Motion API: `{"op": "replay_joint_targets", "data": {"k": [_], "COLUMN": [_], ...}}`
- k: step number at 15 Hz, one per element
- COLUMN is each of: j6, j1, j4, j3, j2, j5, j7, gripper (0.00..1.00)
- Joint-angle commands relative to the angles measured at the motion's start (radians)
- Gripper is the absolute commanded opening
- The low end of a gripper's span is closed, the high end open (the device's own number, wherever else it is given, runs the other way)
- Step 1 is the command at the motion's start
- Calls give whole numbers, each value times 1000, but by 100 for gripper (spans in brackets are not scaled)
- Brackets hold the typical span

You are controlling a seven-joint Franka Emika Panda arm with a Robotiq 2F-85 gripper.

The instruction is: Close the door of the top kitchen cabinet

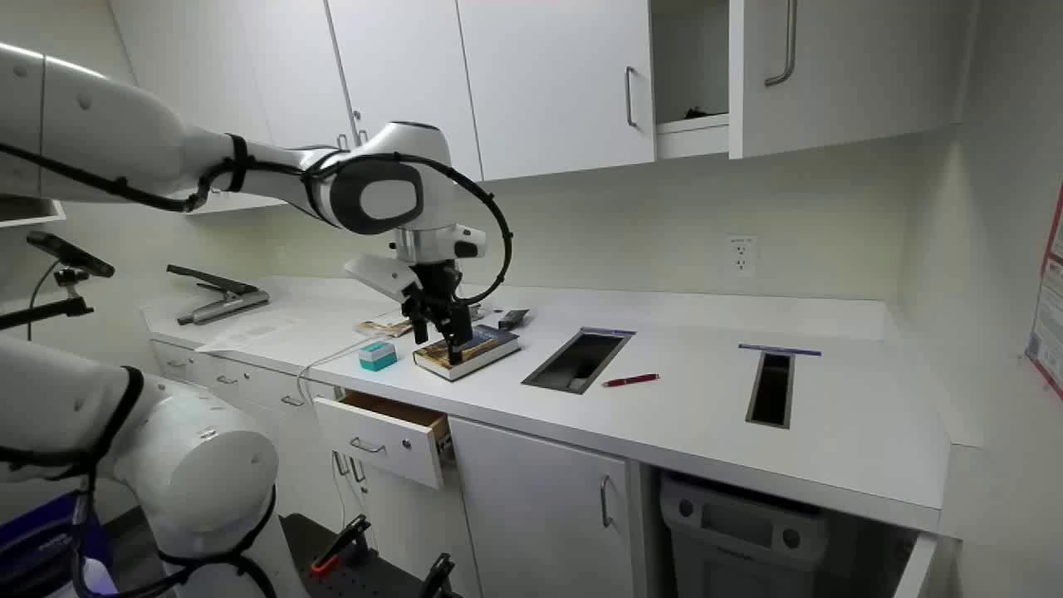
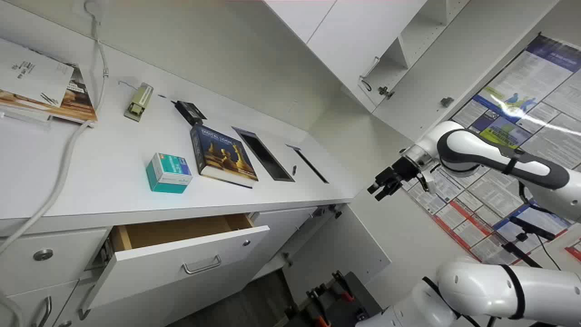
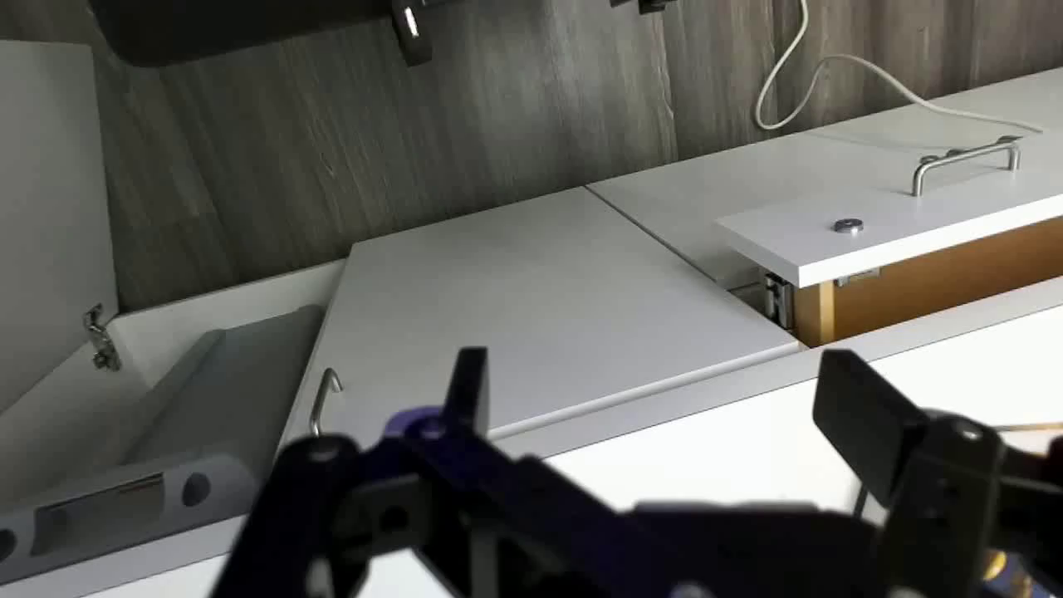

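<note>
The door (image 1: 864, 75) is a white flat panel with a silver bar handle (image 1: 785, 41). It stands open at the upper right in an exterior view, its outer face showing. Its inner face (image 2: 458, 68) shows in an exterior view. The top kitchen cabinet (image 1: 691, 66) shows a greyish interior with a small dark item; its inside (image 2: 420, 36) also shows in an exterior view. My gripper (image 1: 438, 342) points down, well below and apart from the door; it also shows in an exterior view (image 2: 377, 193). In the wrist view the gripper (image 3: 656, 407) is open with nothing between its fingers. The door is out of the wrist view.
A closed upper door (image 1: 565, 83) adjoins the cabinet. On the counter (image 1: 864, 365) lie a book (image 1: 482, 353), a teal-and-white box (image 1: 378, 356) and a red pen (image 1: 631, 380), beside two dark cutouts. A drawer (image 1: 382, 432) stands open. A lower door (image 2: 338, 254) also stands open.
</note>
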Motion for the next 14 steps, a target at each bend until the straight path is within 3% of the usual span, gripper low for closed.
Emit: {"op": "replay_joint_targets", "data": {"k": [1,4,8,14], "j6": [-3,-3,118,192], "j1": [-18,-18,-41,-92], "j4": [2,2,2,123], "j3": [15,15,26,-12], "j2": [3,3,-58,-161], "j5": [12,12,12,27], "j7": [-11,-11,20,32], "gripper": [100,100,100,100]}}
